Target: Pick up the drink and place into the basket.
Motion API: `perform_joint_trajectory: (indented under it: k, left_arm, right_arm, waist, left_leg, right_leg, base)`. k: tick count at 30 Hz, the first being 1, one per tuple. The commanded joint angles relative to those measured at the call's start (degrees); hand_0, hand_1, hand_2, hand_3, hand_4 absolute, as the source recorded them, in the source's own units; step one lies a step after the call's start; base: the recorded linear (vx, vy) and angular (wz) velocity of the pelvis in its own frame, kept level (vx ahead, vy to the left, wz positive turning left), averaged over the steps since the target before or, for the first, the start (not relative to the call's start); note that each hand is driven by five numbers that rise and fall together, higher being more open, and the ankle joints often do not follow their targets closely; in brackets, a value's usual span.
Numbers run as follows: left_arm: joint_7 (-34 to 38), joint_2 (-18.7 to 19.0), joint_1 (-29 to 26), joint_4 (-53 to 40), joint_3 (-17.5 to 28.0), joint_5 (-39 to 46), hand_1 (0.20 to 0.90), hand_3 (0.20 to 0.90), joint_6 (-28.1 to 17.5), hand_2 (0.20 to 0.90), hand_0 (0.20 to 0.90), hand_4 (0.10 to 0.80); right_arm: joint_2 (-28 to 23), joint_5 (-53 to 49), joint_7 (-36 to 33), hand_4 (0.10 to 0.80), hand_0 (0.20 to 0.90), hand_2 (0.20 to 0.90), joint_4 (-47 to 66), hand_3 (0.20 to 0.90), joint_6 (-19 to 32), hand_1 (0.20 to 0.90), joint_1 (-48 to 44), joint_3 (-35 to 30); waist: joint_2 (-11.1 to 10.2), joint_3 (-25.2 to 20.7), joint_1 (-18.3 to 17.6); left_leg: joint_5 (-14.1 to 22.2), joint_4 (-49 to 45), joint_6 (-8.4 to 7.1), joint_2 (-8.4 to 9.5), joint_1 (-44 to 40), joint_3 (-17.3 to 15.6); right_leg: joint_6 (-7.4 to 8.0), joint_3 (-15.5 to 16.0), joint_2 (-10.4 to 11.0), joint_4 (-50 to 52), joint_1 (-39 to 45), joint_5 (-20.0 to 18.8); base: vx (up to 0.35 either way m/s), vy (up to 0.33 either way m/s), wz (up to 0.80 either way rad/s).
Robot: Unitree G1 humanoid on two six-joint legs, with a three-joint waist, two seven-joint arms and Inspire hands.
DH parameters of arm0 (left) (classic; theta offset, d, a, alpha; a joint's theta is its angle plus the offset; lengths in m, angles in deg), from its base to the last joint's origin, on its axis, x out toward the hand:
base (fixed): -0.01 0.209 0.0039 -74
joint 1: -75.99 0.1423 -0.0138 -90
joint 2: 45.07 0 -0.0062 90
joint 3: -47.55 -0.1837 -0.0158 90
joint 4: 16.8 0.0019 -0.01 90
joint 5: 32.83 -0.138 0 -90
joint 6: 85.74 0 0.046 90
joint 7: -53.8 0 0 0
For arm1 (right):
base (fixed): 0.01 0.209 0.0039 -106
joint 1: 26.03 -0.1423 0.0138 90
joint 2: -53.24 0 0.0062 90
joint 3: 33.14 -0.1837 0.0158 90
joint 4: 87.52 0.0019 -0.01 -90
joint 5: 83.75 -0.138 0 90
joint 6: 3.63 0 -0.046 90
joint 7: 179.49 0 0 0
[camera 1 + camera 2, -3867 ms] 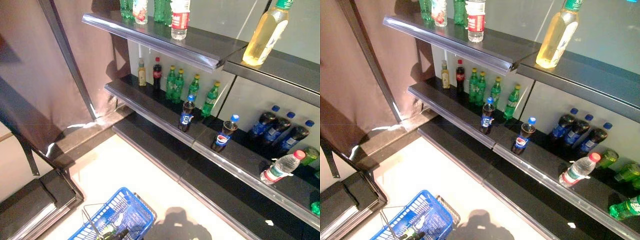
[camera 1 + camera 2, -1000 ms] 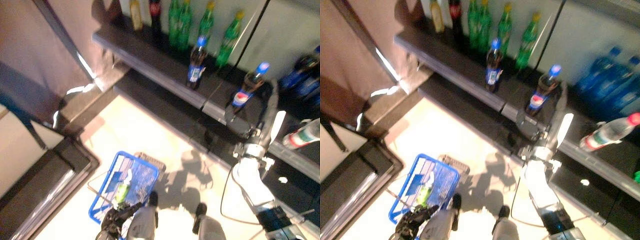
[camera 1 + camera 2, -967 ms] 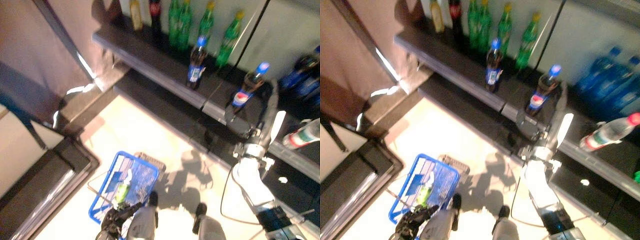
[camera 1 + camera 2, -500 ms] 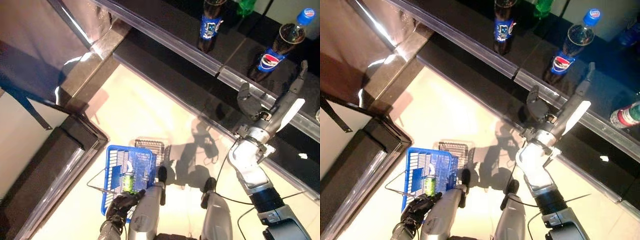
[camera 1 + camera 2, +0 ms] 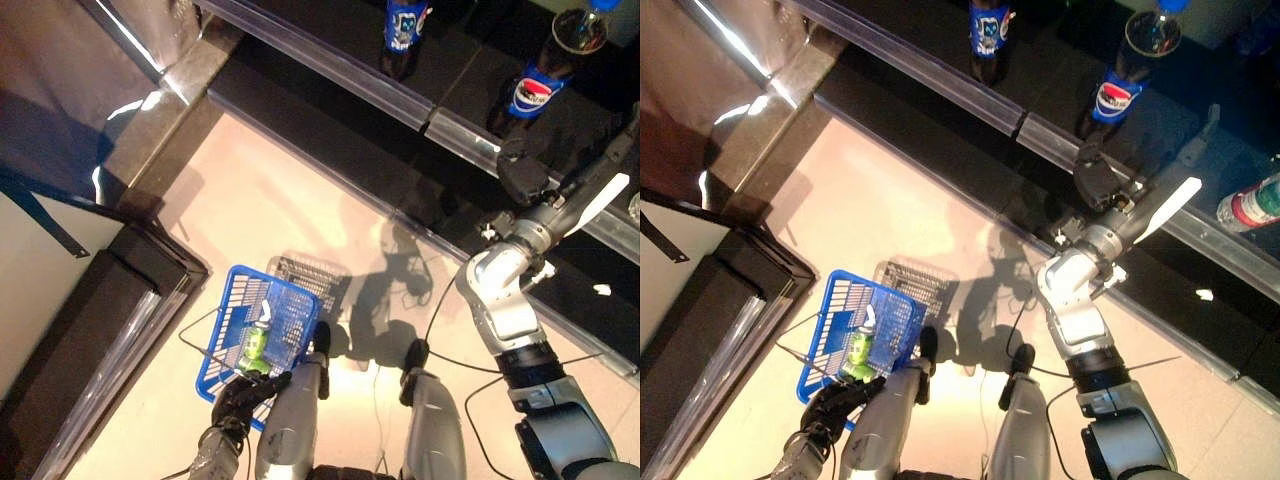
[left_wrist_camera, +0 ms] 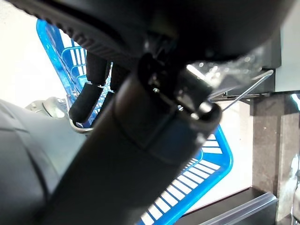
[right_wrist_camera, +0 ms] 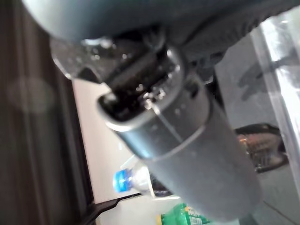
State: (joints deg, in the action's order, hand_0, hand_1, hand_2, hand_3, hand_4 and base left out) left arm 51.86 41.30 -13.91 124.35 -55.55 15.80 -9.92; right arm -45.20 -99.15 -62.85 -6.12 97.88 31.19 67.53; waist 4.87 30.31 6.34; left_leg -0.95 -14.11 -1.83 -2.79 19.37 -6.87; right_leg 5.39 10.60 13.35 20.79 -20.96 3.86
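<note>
A cola bottle with a blue label (image 5: pixel 533 85) stands upright on the dark lower shelf (image 5: pixel 330 65). My right hand (image 5: pixel 525 176) hovers at the shelf's front edge just below this bottle, open and holding nothing. A second cola bottle (image 5: pixel 988 32) stands further left on the same shelf. The blue wire basket (image 5: pixel 228 310) hangs low over the floor. My left hand (image 5: pixel 244 396) is shut on its wire handle, fingers (image 6: pixel 93 90) curled round it. A green bottle (image 5: pixel 858 346) lies inside the basket.
A clear water bottle with a red cap (image 5: pixel 1252 204) stands on the shelf at the right. The shelf's metal front rail (image 5: pixel 300 45) runs diagonally across. A dark step and frame (image 5: pixel 120 300) stand to the left of the pale floor.
The camera has tilted further down, so the upper shelves have left the view. My right hand has come up to the shelf edge, closer under the cola bottle. The left hand still holds the basket.
</note>
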Motion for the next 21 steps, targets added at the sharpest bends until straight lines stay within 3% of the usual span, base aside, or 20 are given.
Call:
perform_joint_trajectory:
  k: [1, 11, 21]
  left_arm:
    - [-1.7, 2.3, 2.8, -6.5, -1.9, 0.3, 0.300, 0.200, -2.4, 0.300, 0.300, 0.100]
    - [-0.6, 3.0, 0.7, -7.4, -3.5, 1.4, 0.300, 0.200, -1.1, 0.300, 0.300, 0.100]
    - [0.1, 3.4, -0.6, -8.1, -3.8, 2.3, 0.300, 0.200, -1.1, 0.300, 0.300, 0.100]
  right_arm:
    - [-3.3, -8.0, 8.4, 0.800, 0.900, 0.900, 2.2, 0.900, 3.6, 0.900, -8.9, -2.5]
    - [-4.2, -11.7, 14.0, 0.800, 0.900, 0.900, -2.0, 0.900, 0.0, 0.900, -16.4, -1.8]
    - [-5.7, -12.5, 13.6, 0.800, 0.900, 0.900, -4.0, 0.900, -0.8, 0.900, -20.5, -2.5]
  waist:
    - [-0.3, -0.5, 1.1]
    - [0.5, -0.5, 1.7]
    - [0.3, -0.5, 1.6]
  left_leg:
    - [2.1, -5.0, -0.22, 0.87, 2.9, 4.3]
    - [1.1, -4.2, 0.29, 1.61, 7.2, 4.5]
    - [1.0, -4.1, 0.81, 2.09, 9.6, 4.4]
  right_leg:
    - [-3.66, 2.4, -1.8, -0.7, 0.7, -1.4]
    - [-3.68, 2.1, -2.2, -0.2, -4.2, -1.9]
    - [-3.16, 0.9, -2.7, -0.6, -6.9, -2.7]
  base:
    - [-0.068, -0.044, -0.12]
    - [-0.002, 0.001, 0.00]
    - [0.001, 0.001, 0.00]
